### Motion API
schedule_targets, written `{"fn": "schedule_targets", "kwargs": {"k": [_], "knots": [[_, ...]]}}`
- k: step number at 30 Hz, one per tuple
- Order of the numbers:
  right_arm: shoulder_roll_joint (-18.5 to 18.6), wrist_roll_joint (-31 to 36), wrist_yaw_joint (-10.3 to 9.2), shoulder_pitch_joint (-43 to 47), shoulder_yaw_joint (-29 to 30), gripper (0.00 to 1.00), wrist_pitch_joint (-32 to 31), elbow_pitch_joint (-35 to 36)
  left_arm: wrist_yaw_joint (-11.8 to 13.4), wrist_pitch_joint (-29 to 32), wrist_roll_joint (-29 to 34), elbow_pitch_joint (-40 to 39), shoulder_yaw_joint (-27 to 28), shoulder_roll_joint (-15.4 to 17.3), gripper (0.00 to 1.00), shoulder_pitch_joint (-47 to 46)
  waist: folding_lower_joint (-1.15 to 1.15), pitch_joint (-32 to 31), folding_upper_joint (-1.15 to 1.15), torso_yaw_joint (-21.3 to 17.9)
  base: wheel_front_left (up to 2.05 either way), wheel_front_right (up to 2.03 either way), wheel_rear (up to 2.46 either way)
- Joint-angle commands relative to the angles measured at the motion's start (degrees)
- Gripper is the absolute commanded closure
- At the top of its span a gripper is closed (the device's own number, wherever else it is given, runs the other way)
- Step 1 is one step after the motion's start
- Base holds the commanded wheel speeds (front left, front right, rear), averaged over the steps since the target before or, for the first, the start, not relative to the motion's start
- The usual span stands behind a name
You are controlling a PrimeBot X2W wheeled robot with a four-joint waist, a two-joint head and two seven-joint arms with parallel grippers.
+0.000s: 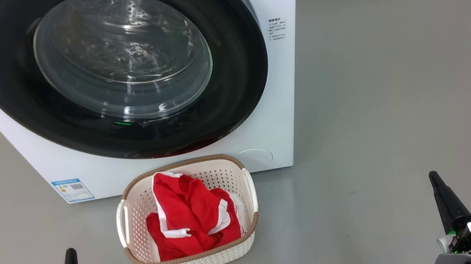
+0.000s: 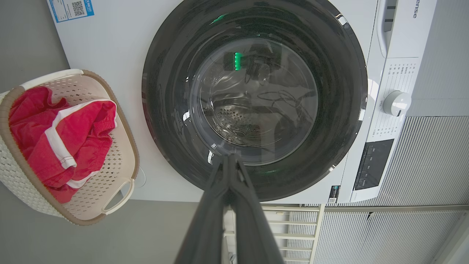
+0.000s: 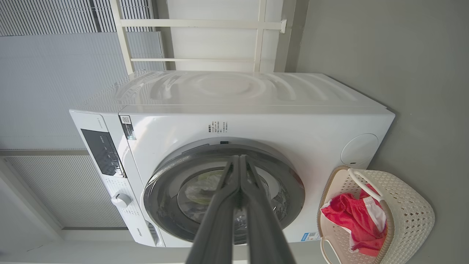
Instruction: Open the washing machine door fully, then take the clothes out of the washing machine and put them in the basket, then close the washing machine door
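Pointing toward the washer (image 1: 289,87), both tools hang apart from everything. Left tool (image 1: 70,259): fingers pressed together, nothing between them. Right tool (image 1: 436,184): the same, clenched on nothing.

Basket (image 1: 207,261) stands on the floor (image 1: 388,106) ahead of the left tool and off to its right. It is between the two tools but nearer the left one. Clothes (image 1: 191,212) lie bunched inside it, red with white trim, all within the brown rim.

The basket's far rim sits close to the washer's lower front; cannot tell whether they touch. Door (image 1: 8,85) lies flush to the washer, closed, its black edge curving just beyond the basket.

Ahead of the right tool is a wide stretch of open floor, running past the washer's right corner to the wall base. A narrower strip of floor lies left of the left tool.
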State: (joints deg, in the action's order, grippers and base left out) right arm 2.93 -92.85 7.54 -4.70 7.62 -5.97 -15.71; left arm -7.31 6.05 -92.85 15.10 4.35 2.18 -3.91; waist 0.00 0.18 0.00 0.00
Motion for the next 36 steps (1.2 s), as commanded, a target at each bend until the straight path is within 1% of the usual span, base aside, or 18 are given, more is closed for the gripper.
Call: {"fn": "schedule_targets", "kwargs": {"k": [1, 36], "knots": [[0.1, 0.5, -0.05, -1.5, -1.3, 1.00, -0.4, 1.7, -0.2, 0.3, 0.6, -1.1, 2.0, 0.9, 1.00, -2.3, 0.00, 0.0, 0.00, 0.0, 0.00, 0.00, 0.00], [0.0, 0.6, -0.05, -1.5, -1.2, 1.00, -0.5, 1.7, -0.2, 0.4, 0.6, -1.1, 2.1, 0.8, 1.00, -2.3, 0.00, 0.0, 0.00, 0.0, 0.00, 0.00, 0.00]]}}
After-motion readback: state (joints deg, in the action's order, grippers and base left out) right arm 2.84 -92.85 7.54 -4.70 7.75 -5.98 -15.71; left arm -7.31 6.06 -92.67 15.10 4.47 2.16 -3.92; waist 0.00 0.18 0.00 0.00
